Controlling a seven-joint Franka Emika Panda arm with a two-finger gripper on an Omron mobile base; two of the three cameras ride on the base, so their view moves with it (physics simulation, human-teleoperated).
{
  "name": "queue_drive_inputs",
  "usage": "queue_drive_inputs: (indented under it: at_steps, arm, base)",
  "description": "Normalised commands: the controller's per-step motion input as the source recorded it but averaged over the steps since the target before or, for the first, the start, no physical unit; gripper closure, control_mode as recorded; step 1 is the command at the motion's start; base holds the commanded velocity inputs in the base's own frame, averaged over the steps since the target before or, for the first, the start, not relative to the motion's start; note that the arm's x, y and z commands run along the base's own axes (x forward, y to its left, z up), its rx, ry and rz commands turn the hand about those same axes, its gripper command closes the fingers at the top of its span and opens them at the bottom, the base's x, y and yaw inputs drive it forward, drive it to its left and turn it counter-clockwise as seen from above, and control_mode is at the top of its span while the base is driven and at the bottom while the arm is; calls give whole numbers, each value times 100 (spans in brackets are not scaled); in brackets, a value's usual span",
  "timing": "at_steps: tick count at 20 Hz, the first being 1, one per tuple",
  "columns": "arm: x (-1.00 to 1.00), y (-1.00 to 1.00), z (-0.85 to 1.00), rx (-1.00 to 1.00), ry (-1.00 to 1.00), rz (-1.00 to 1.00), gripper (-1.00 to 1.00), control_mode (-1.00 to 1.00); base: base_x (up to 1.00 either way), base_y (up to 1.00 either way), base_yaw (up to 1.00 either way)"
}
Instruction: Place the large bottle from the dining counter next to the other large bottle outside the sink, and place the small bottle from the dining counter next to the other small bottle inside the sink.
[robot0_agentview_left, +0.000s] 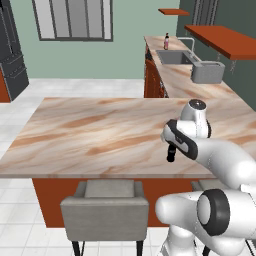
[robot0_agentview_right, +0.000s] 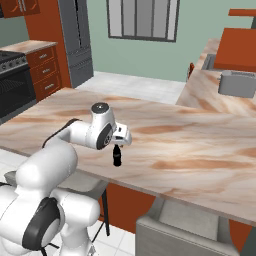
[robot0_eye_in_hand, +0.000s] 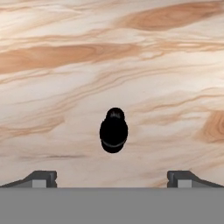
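The wide beige-and-brown marbled dining counter (robot0_agentview_left: 90, 135) with its red-orange base panel fills the foreground, grey padded stools tucked under its near edge, and a second marbled worktop runs back along the right wall to the grey steel sink (robot0_agentview_left: 175, 57). The short all-black glass bottle with a narrow neck (robot0_agentview_right: 116, 155) stands upright on the slab near the robot's edge, its long axis vertical. The two-finger gripper (robot0_eye_in_hand: 112, 178) hangs directly above it, pointing straight down, jaws spread as wide as they go and empty. In the hand view the bottle (robot0_eye_in_hand: 113, 130) appears end-on as a dark round shape, centred between the two fingertips (robot0_eye_in_hand: 41, 178) and a little ahead of them. A straight descent therefore looks like the move called for, with a slight forward nudge to bring the neck squarely between the pads.
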Motion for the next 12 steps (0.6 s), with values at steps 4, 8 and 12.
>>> queue_drive_inputs:
  at_steps: [4,8,12]
  arm:
    - [1,0,-16,1,0,0,-100,-100]
    - [0,0,-11,0,0,0,-100,-100]
    - [6,0,-6,0,0,0,-100,-100]
  base:
    - [0,0,0]
    - [0,0,0]
    - [0,0,0]
